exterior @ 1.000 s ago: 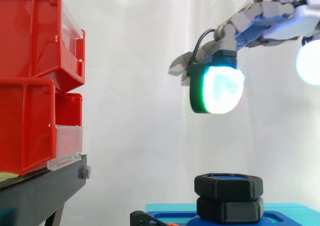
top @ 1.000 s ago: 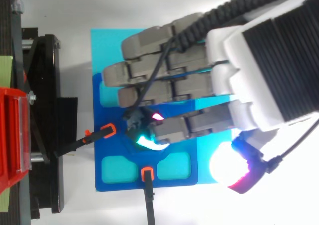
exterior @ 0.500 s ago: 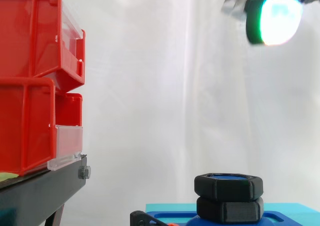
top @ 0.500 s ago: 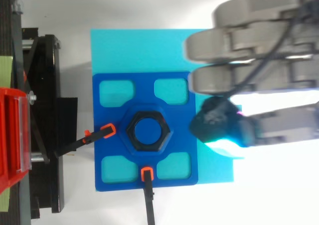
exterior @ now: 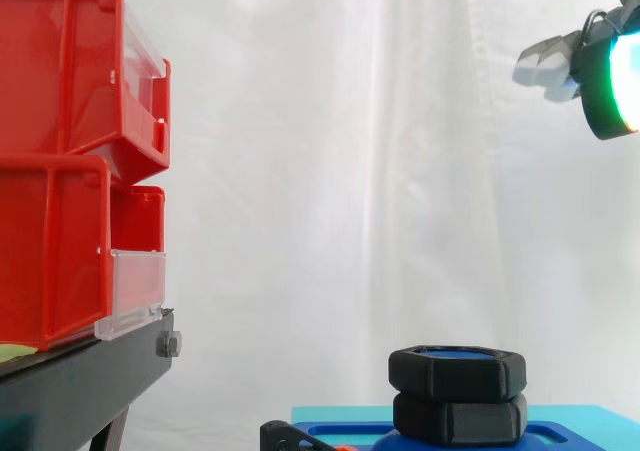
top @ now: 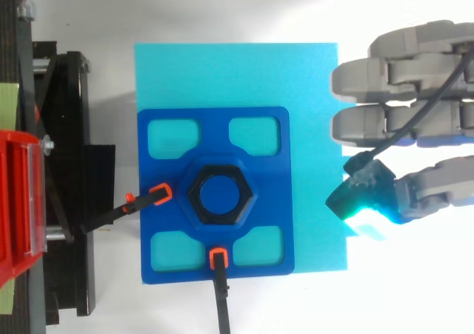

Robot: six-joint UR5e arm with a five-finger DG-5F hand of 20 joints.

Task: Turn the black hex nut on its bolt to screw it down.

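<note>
Red bins [exterior: 60, 171] are stacked on a black stand [exterior: 80, 391] at the left of the side view, in front of a white curtain [exterior: 330, 171]. From above, a light blue mat [top: 229, 75] lies just beside the stand. A darker blue plate [top: 215, 123] rests on the mat, against its left edge and reaching down to its near edge.

The hand [top: 400, 123] hangs over the mat's right edge, its fingers stretched out straight toward the plate and spread loosely, holding nothing. One fingertip [top: 363, 215] glows cyan over the mat's right edge. In the side view the hand [exterior: 548, 63] sits high at the right edge, well above everything on the mat.

The black hex nut [top: 220, 170] sits at the centre of the plate, well apart from the hand, to the left of the fingertips and far below them. The blue end of the bolt [top: 220, 198] shows in the nut's middle. In the side view the nut [exterior: 458, 371] stands level, resting on a second black hex piece [exterior: 460, 418] on the plate.

Two black clamps with orange tips touch the raised base round the nut, one [top: 159, 195] from the plate's left edge and one [top: 217, 258] from its near edge.
</note>
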